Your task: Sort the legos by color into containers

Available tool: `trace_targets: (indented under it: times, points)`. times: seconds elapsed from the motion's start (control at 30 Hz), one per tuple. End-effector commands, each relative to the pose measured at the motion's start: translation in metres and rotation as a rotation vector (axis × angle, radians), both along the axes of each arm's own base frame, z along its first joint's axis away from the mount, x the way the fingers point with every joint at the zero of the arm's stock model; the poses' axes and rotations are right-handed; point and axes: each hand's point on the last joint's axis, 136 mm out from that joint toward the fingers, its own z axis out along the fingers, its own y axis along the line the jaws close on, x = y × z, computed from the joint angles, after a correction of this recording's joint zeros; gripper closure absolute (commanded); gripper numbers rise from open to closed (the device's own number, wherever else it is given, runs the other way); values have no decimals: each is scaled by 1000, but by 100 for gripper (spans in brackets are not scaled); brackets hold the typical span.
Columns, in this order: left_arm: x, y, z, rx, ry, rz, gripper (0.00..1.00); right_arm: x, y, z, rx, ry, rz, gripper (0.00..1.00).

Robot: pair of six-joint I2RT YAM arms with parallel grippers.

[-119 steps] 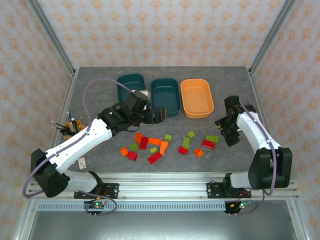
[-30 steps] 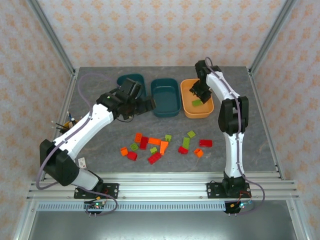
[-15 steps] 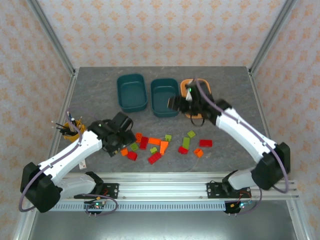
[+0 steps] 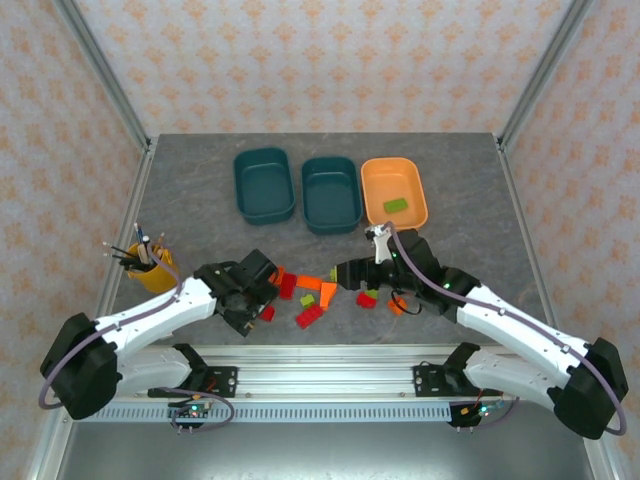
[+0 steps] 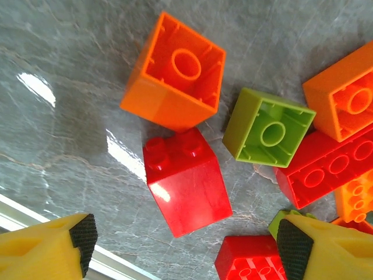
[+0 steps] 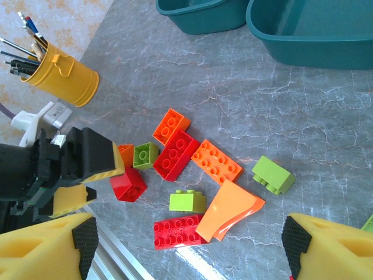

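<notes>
- Green brick (image 4: 396, 205) lies in the orange tub (image 4: 372, 212), where the right gripper (image 4: 345, 275) hung a second ago; that gripper has since risen and moved over the loose legos (image 4: 308, 316) on the table (image 4: 200, 180).
- Left gripper (image 5: 185, 245) has moved from beside the teal tubs (image 4: 240, 185) to the pile's left end.
- Its fingers stand spread, with a square red brick (image 5: 186, 181) just ahead between the tips, untouched.
- Right gripper's fingers are spread too, holding nothing, above a long red brick (image 6: 178, 230) and a sloped orange piece (image 6: 230, 216).
</notes>
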Motion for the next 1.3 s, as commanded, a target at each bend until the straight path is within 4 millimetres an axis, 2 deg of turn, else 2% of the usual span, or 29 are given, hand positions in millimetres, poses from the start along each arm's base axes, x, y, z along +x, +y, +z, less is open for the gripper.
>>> trace_targets:
  times: [0.0,0.1,0.33,0.47,0.63,0.7,0.77,0.83,1.0,1.13,1.27]
  points:
    - [5,-4,-2,8,-4,57,20,3,5,5,9,-41,22,16]
    - [2,-1,-11,24,12,75,29,4,8,5,17,-32,23,16]
    - [2,5,-32,74,25,72,39,5,13,4,23,-14,30,17]
    - [-1,9,-37,99,33,63,47,7,14,6,21,-15,32,17]
    - [0,10,-41,109,31,51,61,9,17,5,15,-7,31,17]
    - [0,12,-38,123,30,36,68,12,18,6,15,-9,31,17]
    - [3,13,-26,141,20,7,69,14,19,11,20,-21,25,17]
    - [8,15,-7,177,3,-41,69,17,20,21,35,-45,19,17]
    - [18,8,48,200,-52,-142,70,37,20,72,128,-159,-70,16]
    - [48,8,95,234,-163,-198,70,56,17,97,156,-212,-156,16]
    - [90,14,120,259,-180,-254,70,73,14,111,176,-259,-234,14]
